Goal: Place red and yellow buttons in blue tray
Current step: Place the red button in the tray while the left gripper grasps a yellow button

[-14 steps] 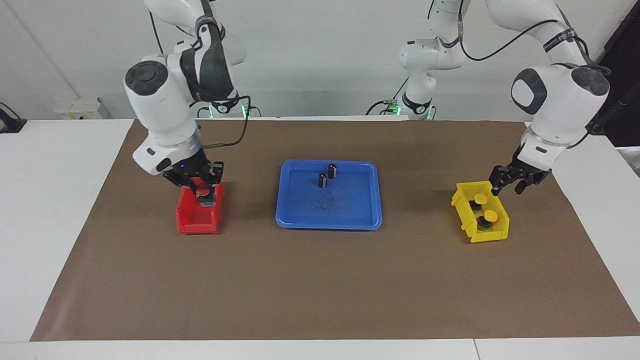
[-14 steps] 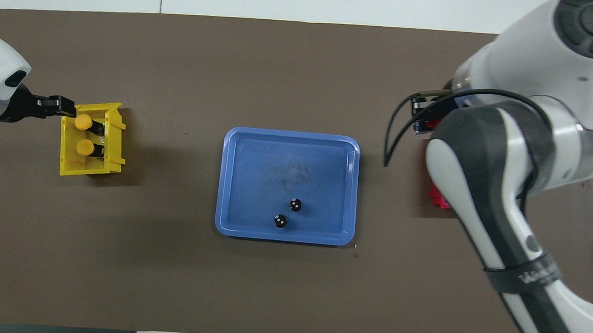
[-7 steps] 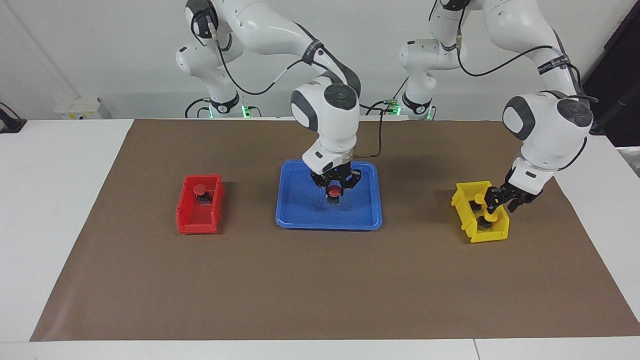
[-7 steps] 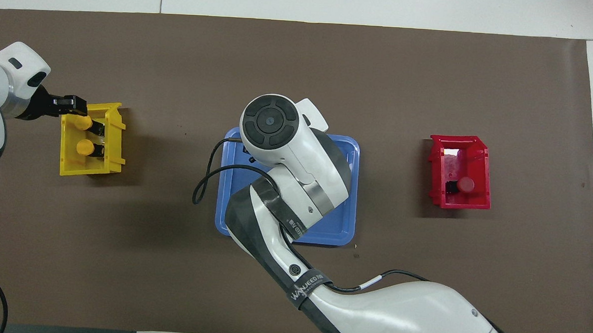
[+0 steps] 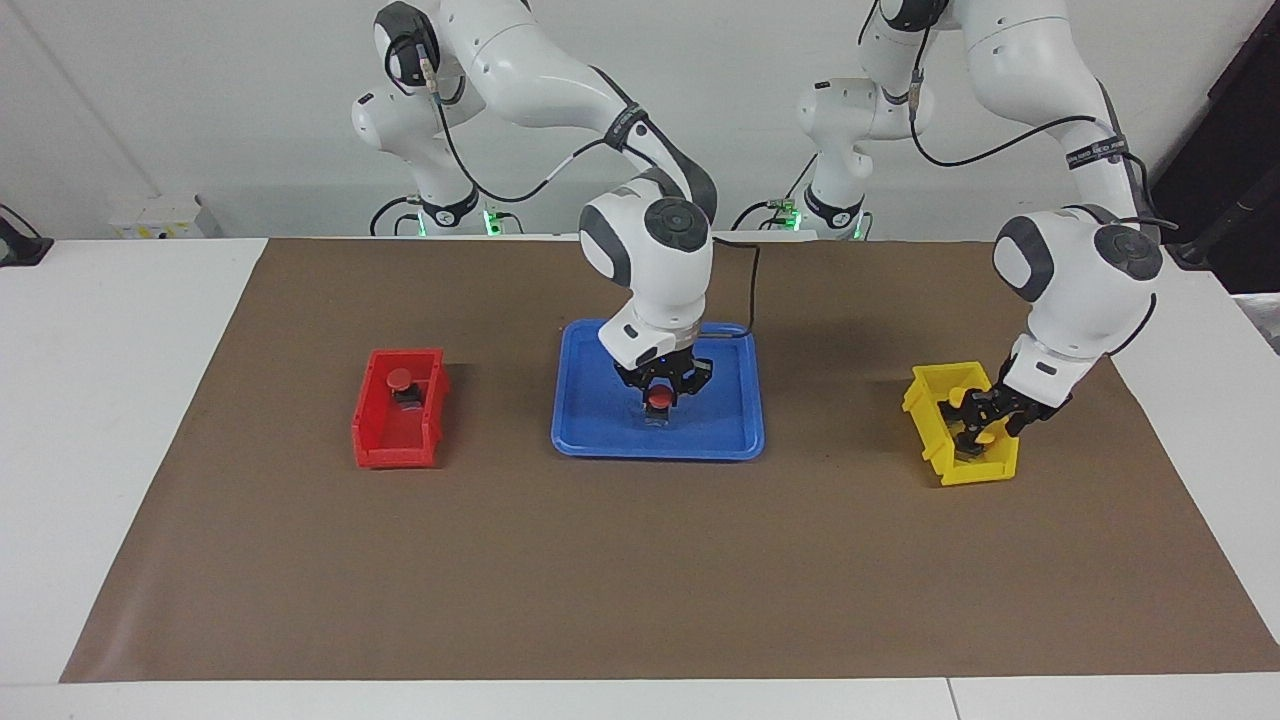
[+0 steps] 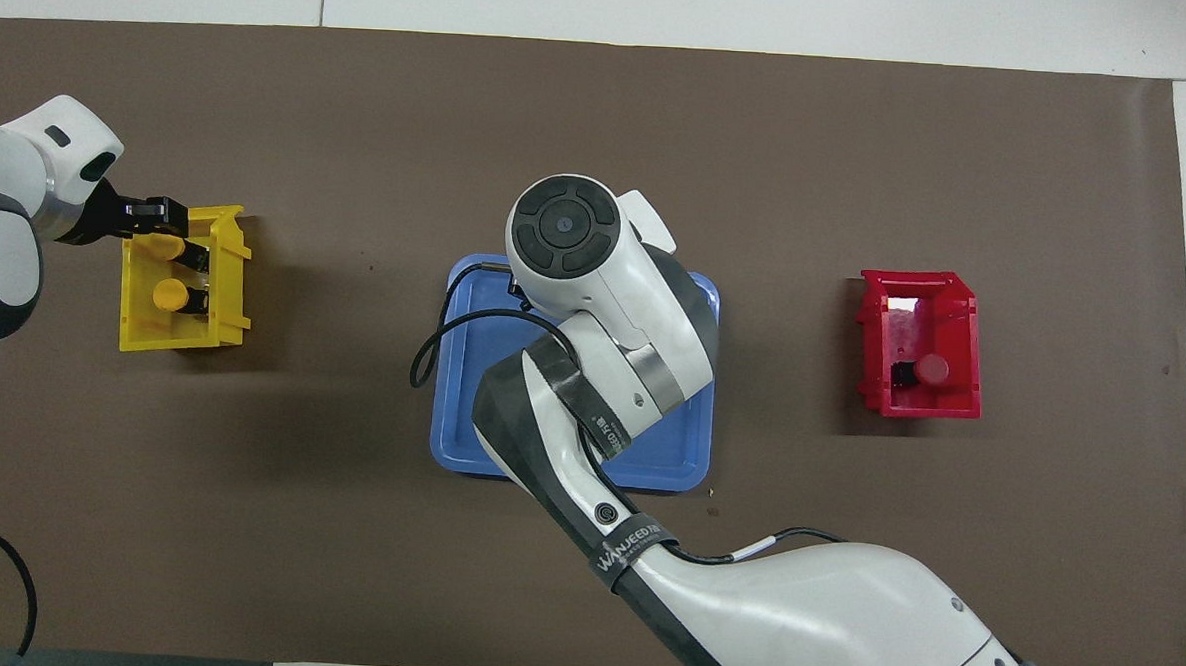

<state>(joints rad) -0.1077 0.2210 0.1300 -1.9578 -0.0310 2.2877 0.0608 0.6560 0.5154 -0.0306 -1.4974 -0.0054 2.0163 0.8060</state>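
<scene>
My right gripper (image 5: 660,392) is shut on a red button (image 5: 658,400) and holds it low in the blue tray (image 5: 590,430), over the tray's middle. I cannot tell whether its base touches the floor. In the overhead view the right arm covers that gripper, the button and much of the tray (image 6: 460,407). A second red button (image 5: 401,378) sits in the red bin (image 5: 385,450). My left gripper (image 5: 975,418) is down in the yellow bin (image 5: 930,420), at the yellow button (image 6: 165,246) farther from the robots. The other yellow button (image 6: 166,295) stands beside it.
The red bin (image 6: 920,412) stands toward the right arm's end of the brown mat, the yellow bin (image 6: 182,335) toward the left arm's end, the tray between them. The right arm hides anything else in the tray.
My right gripper lifted one red button out of the red bin, carried it to the tray and lowered it. My left gripper came down from above the yellow bin's rim into the bin.
</scene>
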